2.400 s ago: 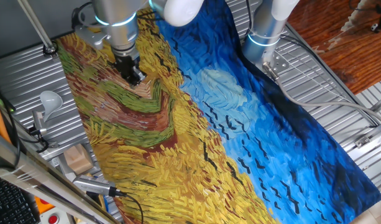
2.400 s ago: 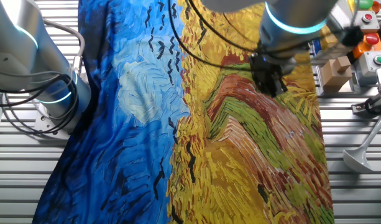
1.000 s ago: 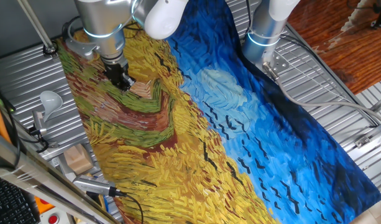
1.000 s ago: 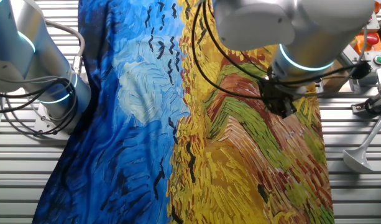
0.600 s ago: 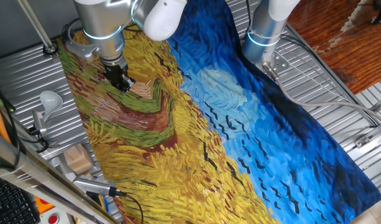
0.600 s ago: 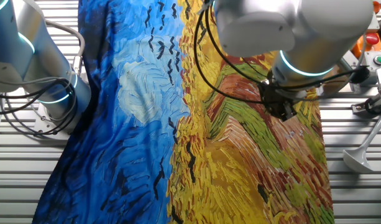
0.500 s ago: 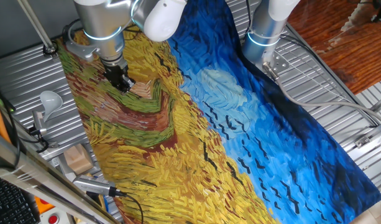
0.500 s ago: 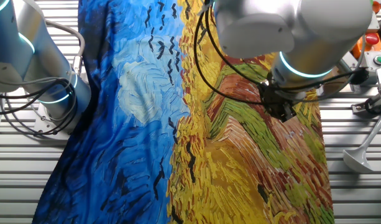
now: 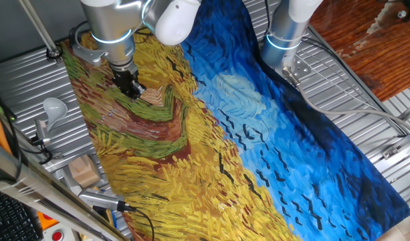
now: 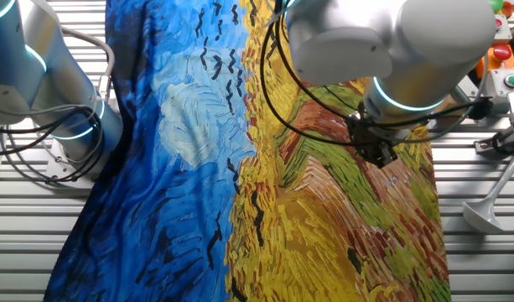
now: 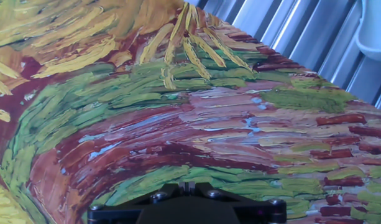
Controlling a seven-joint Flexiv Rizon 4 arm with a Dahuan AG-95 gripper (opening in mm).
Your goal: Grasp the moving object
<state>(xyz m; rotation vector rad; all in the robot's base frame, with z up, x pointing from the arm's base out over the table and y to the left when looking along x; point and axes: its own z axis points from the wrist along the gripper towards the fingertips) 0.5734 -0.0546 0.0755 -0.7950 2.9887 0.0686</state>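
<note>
a: where was the toy figure?
b: it did not show in any view; only painted cloth (image 9: 211, 154) lay under the gripper (image 9: 132, 90).
a: and the arm's pose?
b: it reached down over the green and brown swirls near the cloth's edge, gripper low and pointed at the surface.
a: how wide were the fingers?
b: i couldn't tell; the hand view showed only the gripper's black base at the bottom.
a: anything one camera alone caught?
b: one fixed view showed a tan wooden block (image 9: 83, 170) off the cloth; the other showed a second arm (image 10: 47, 75) beside the blue part.
</note>
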